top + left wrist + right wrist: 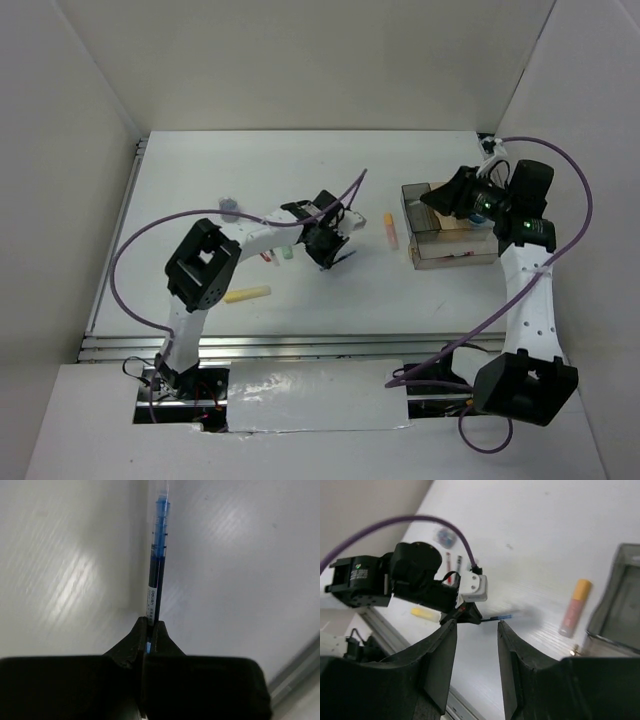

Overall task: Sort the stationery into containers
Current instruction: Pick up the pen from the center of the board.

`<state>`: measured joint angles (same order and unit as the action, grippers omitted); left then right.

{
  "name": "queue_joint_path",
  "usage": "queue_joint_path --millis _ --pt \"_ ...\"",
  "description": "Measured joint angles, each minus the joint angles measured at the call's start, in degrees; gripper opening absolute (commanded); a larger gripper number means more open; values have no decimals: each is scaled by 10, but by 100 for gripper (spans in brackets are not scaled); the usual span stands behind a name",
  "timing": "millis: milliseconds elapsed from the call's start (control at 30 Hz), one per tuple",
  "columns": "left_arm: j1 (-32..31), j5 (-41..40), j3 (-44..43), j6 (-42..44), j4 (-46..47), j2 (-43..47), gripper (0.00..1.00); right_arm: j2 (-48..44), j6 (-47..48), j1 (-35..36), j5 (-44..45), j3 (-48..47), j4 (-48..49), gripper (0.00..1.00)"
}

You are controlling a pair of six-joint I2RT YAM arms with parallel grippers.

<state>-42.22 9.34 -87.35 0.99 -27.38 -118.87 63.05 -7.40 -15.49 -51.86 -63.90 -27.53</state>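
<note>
On the white table (300,160) the clear box (455,260) stands at the right side, and the left arm (255,235) is stretched toward the middle. The right gripper (432,197) hangs at the far end of the box; its fingers (440,665) are parted moderately and nothing is held between them.

The left gripper (150,630) is closed tightly on the blue pen (156,565). The pen is pinched at one end only, so most of its length sticks out ahead of the jaws. It appears to be lifted off the table, between the scattered items and the box.

The step in hand is judged to be the handing of the pen to the right gripper. A firm grip is advised, because a pen held by its end can be turned easily by its own weight. The orange highlighter (390,230), which lies just beside the box, should be passed over and not pushed. The pen should be lined up with a long compartment, lowered close and only then released. Before that, the right gripper should come to meet the pen and take it over.
</note>
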Motion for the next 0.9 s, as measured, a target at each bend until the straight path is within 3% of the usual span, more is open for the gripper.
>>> queue_joint_path --millis 200,433,733,900 --pt "96 183 57 -62 23 154 0 9 -125 78 -30 0 132 62" --pt "151 341 41 -156 109 312 0 68 -263 166 -27 -67 246 65" --pt "163 414 63 -240 143 327 0 96 -328 249 -3 -129 313 58" --pt "163 422 75 -263 160 332 0 100 -328 270 10 -130 311 60"
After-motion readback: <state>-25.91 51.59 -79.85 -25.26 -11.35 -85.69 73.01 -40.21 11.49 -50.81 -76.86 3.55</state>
